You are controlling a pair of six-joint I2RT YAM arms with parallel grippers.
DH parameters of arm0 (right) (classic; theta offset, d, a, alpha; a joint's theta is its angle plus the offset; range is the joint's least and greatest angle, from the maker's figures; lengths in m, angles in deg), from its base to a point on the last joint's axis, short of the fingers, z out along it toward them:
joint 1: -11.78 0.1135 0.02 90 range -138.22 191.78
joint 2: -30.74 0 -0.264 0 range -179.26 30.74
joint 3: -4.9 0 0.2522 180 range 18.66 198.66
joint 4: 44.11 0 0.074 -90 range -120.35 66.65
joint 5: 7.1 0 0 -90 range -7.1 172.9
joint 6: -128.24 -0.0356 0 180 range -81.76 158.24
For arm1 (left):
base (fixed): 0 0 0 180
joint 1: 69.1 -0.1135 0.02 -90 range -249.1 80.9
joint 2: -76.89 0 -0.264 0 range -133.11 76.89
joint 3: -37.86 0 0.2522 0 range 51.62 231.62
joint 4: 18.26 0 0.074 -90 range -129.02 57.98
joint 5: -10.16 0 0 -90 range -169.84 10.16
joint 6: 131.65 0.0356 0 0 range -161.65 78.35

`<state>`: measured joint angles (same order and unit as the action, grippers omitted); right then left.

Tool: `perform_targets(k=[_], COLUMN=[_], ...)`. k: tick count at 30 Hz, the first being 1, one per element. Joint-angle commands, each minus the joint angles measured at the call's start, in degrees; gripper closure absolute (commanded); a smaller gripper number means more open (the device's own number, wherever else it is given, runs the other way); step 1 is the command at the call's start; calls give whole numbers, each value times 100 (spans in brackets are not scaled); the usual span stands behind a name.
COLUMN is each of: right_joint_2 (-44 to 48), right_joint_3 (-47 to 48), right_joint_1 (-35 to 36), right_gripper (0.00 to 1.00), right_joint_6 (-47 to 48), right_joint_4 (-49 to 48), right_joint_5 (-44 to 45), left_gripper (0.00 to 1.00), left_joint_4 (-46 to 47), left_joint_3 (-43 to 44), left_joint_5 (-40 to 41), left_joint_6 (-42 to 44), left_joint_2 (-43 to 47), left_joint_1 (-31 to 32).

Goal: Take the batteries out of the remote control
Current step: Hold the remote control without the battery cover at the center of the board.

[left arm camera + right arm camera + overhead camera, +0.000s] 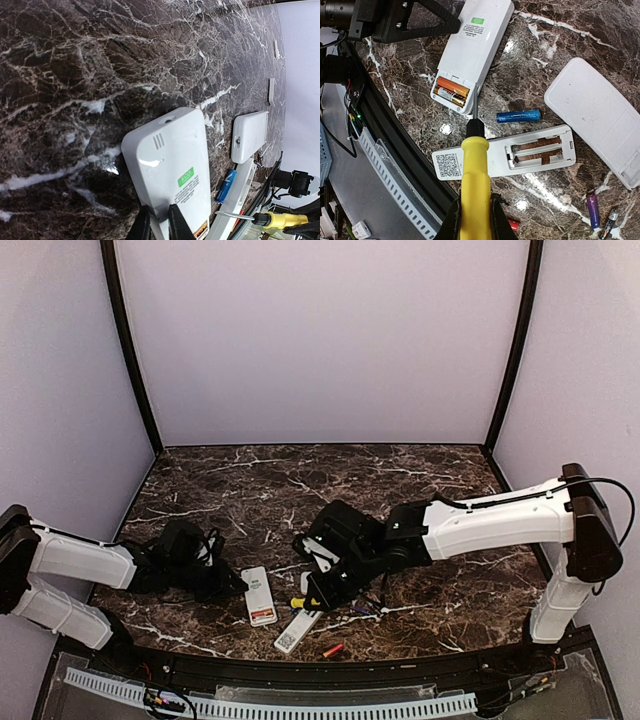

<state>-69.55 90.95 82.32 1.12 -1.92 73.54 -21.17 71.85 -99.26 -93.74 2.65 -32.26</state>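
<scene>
At the open end of the green-labelled remote point(475, 42), two orange batteries point(451, 92) lie side by side in the uncovered compartment. The right pincer point(475, 216) is clamped on the yellow handle of a screwdriver point(475, 165), just off that end of the remote. The metal tip of the screwdriver rests against the compartment's corner, right beside the orange pair.

Along one long edge of this remote, the left pincer point(161, 226) reaches in with its jaws narrow. They appear to pinch the white casing near the middle, well up the body from the batteries.

Just beside the remote's open end, past the screwdriver shaft, a blue battery point(518, 116) lies loose on the marble table point(400, 490). It sits between this remote and a second remote point(520, 152), which lies face down with its battery bay bare.

Farther from the labelled remote, beyond the second one, a purple battery point(592, 209) lies on the table. A red battery point(333, 649) lies near the table's front edge. A third white casing point(592, 112) rests on the far side of the blue battery from the labelled remote.
</scene>
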Motion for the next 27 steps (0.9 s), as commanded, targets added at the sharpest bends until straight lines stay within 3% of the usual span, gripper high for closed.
perform_targets(k=[1,6,9,27], right_joint_2=[-31,-103,-105,-122], right_joint_3=[140,175,171,280], right_joint_1=[115,147,164,209], right_gripper=[100,100,100,100], right_joint_6=[65,89,83,50], right_joint_4=[10,74,85,84], right_joint_5=[23,-13,-5,104], left_gripper=[88,71,66,71], left_joint_4=[-244,-299,-336,-40], left_joint_3=[-73,-21,-35,-310], left_joint_5=[37,29,18,84], left_joint_6=[28,18,-4,-417], left_joint_2=[76,123,186,220], left_joint_1=[-2,-1,-1,406])
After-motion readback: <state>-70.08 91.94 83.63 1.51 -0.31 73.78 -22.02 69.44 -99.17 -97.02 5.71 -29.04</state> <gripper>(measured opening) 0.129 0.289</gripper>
